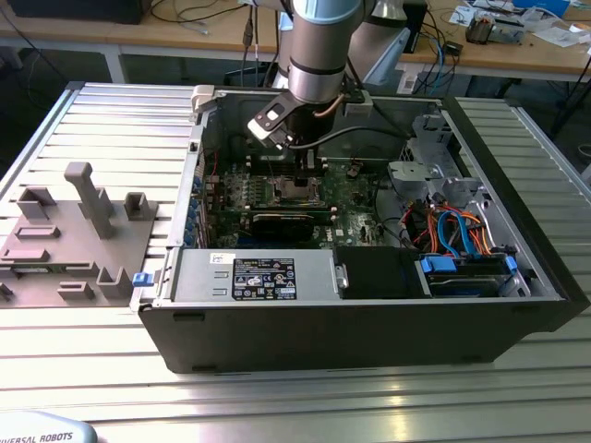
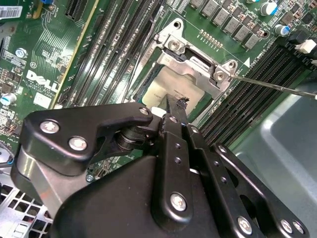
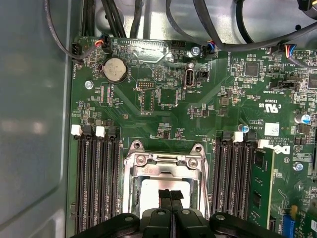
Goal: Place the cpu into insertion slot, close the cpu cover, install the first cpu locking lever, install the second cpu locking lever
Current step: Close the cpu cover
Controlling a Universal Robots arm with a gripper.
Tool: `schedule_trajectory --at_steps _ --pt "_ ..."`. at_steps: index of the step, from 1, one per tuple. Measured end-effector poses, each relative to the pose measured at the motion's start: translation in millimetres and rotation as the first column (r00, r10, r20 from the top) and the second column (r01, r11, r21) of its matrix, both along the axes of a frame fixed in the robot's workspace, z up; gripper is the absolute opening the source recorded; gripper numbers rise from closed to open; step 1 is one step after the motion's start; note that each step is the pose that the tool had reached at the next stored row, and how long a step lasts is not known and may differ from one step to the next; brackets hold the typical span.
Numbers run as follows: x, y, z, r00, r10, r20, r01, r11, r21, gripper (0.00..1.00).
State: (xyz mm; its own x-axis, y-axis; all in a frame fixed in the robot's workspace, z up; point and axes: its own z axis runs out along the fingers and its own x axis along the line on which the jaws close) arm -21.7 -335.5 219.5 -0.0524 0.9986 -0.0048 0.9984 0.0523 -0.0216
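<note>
The cpu [image 2: 171,88] lies in the insertion slot [image 2: 148,74] on the green motherboard [image 3: 163,99], its silver-grey top [image 3: 147,194] showing through the window of the cpu cover [image 3: 163,168]. The cover [image 2: 198,64] lies flat over the slot. My gripper [image 3: 171,196] hangs right above the chip, its two black fingertips [image 3: 165,197] pressed together with nothing between them. In the second wrist view the gripper [image 2: 177,105] has its tip just over the chip's top. A thin locking lever rod [image 2: 272,84] runs out sideways from the cover's corner. In the exterior view the gripper [image 1: 300,171] reaches down into the open computer case [image 1: 369,323].
Long black memory slots [image 3: 96,183] flank the socket on both sides [image 3: 233,178]. Black cables [image 3: 218,34] cross the board's far edge. A drive bay with blue and orange cables [image 1: 457,235] sits at the exterior view's right. Grey fixtures [image 1: 88,198] stand outside the case at its left.
</note>
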Motion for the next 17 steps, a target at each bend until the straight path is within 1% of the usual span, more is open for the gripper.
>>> schedule_trajectory --at_steps 17 --pt "-3.4 0.0 -2.8 1.0 0.0 0.0 0.0 1.0 0.0 0.11"
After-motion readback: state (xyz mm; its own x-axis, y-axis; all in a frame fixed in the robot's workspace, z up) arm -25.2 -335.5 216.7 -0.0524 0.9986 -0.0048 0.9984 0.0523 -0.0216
